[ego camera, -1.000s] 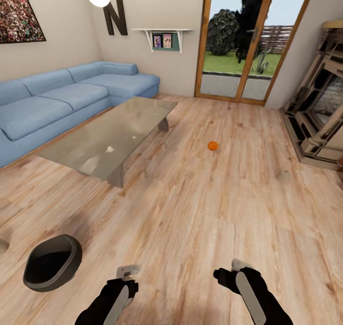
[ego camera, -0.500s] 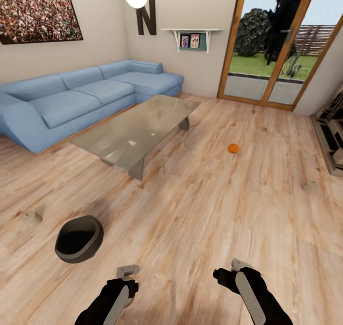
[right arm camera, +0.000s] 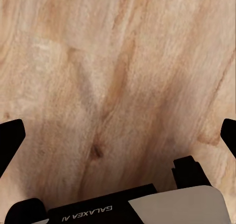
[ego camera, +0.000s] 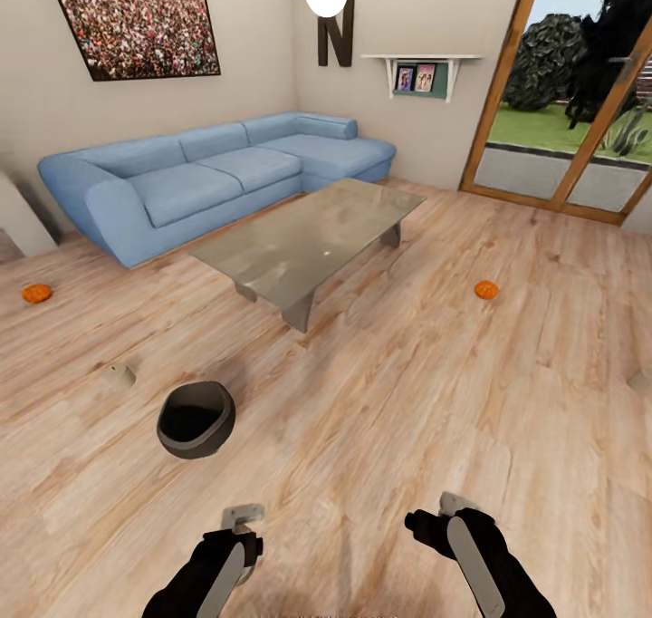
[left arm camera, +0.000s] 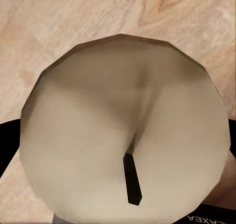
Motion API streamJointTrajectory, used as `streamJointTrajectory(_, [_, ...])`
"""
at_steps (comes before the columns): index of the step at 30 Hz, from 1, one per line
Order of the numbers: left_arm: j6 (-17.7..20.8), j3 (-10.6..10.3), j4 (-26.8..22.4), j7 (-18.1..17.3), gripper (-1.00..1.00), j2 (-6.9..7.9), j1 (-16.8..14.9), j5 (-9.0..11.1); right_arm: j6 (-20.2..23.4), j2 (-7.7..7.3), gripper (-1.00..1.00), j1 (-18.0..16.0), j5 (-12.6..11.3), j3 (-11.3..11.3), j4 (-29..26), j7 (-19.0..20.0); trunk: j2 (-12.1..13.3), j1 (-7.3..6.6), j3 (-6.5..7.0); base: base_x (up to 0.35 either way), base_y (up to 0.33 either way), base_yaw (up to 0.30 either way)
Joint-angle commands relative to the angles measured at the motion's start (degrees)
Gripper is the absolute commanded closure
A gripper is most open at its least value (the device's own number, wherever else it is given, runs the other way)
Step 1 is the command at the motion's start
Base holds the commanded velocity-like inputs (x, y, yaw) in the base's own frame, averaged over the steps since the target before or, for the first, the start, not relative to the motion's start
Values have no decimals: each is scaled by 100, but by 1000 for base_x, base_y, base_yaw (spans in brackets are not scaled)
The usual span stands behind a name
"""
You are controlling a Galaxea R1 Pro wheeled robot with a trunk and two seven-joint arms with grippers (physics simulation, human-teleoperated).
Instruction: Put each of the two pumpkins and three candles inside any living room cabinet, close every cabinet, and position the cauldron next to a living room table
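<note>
Left pincer (ego camera: 243,516) grips a beige candle (left arm camera: 125,130)

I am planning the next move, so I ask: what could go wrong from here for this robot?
The cauldron sits on the floor close ahead of the left gripper; driving forward could bump it. The candle in that gripper may slip on the way. The pumpkins lie far apart, so one may be missed.

left gripper (ego camera: 243,520) jaws shut on something | right gripper (right arm camera: 118,130) jaws spread, empty
</note>
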Motion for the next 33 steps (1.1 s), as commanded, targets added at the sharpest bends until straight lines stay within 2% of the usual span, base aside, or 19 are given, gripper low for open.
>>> streamJointTrajectory(1, [14,-21,-6,57,100,3,-3,54,9,-2,-100,-1,-63,6,-9,-58,-3,-2,-4,-120,0,293])
streamJointTrajectory(23, [-1,3,-6,75,100,11,-4,54,9,-2,-100,-1,-64,7,-1,-58,-3,-2,-4,-15,0,292])
streamJointTrajectory(28, [1,63,12,126,100,27,-4,75,9,-2,-100,-1,-68,7,0,-58,-3,-2,-4,0,0,292])
streamJointTrajectory(33, [-182,92,168,217,100,50,-4,87,9,4,-100,-1,-68,7,0,-58,-3,-2,-4,0,0,292])
